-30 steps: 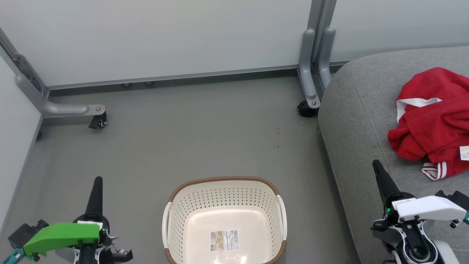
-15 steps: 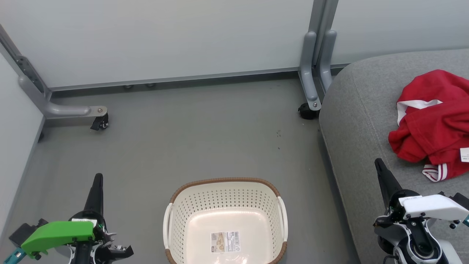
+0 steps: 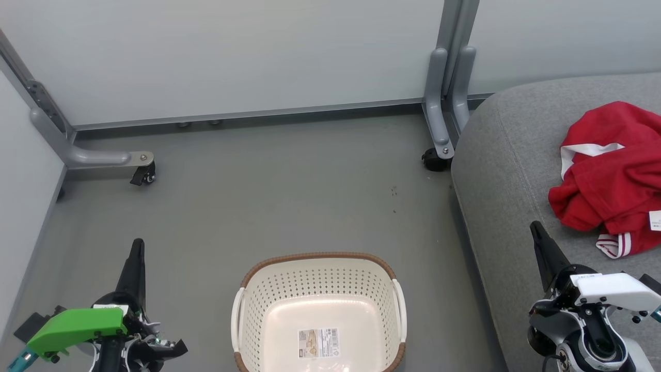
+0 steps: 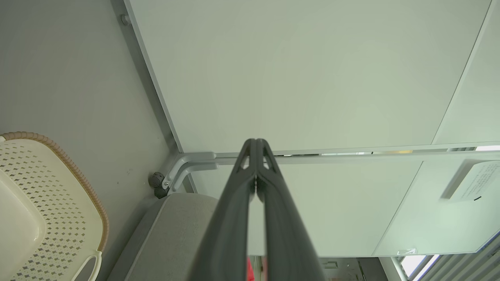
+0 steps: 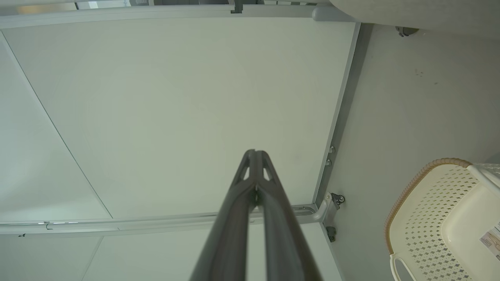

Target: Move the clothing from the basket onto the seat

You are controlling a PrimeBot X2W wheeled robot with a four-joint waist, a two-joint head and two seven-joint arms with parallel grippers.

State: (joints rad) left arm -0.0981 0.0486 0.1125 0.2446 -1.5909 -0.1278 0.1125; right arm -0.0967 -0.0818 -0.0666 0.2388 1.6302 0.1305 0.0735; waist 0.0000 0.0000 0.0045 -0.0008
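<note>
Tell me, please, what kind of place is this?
Probably a test area staged as a home corner: pale partition panels on wheeled feet, a grey seat and a laundry basket on a grey floor.

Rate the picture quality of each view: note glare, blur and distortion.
Head view: even soft light, sharp throughout, a pale sheen on the basket floor. Left wrist view: wide-angle lens slants the wall panels, left gripper blurs toward the bottom edge, window corner blown out. Right wrist view: same slant, right gripper soft near its base.
</note>
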